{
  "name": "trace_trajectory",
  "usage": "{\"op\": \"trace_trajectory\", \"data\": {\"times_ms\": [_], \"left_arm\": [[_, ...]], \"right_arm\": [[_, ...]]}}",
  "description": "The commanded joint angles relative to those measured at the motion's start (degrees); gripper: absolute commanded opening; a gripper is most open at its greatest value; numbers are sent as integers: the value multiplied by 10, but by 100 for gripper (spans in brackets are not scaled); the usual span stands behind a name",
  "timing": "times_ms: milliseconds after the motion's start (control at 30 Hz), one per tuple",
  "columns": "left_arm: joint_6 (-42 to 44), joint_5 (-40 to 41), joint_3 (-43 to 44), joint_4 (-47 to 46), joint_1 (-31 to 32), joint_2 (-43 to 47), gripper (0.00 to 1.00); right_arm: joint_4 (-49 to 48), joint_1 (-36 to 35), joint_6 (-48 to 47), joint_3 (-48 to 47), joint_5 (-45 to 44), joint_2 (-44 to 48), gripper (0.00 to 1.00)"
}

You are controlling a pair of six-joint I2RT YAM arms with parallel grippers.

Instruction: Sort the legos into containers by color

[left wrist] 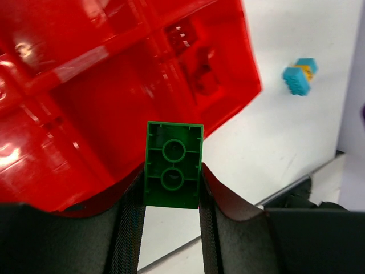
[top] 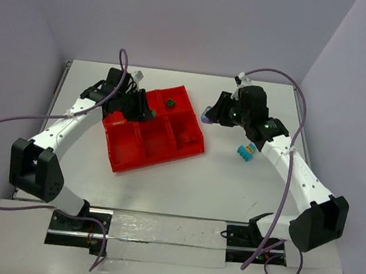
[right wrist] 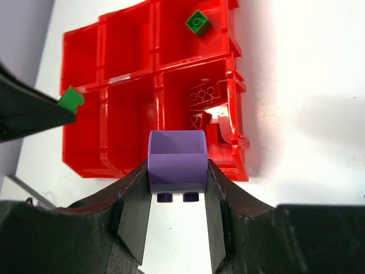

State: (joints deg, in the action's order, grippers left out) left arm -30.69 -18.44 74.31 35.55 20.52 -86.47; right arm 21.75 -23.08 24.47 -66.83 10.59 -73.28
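The legos are going in two at once. The left gripper (left wrist: 171, 184) is clamping a green brick (left wrist: 173, 165), its long axis along the fingers, above the red tray (top: 122, 150). The loose green brick (top: 170, 101) is lying in a far compartment just beyond, nearer this arm. The right gripper (right wrist: 178, 171) is pinching a purple brick (right wrist: 177, 162) just beside the tray's right edge.

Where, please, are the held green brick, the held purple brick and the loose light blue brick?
green brick (left wrist: 173, 165), left wrist view, middle of its hollow underside.
purple brick (right wrist: 177, 170), right wrist view, middle of its smooth side face.
light blue brick (top: 244, 154), top external view, its top face.
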Motion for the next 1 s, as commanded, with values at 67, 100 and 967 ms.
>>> {"op": "trace_trajectory", "data": {"times_ms": [67,100,967], "left_arm": [[17,78,-6,28,17,-20,0],[19,105,-6,28,32,-26,0],[-28,319,132,32,125,-132,0]], "right_arm": [[71,-16,-24,-99,-32,-53,0],[70,-18,-27,-106,-30,-56,0],[61,-28,-38,-122,-20,-84,0]]}}
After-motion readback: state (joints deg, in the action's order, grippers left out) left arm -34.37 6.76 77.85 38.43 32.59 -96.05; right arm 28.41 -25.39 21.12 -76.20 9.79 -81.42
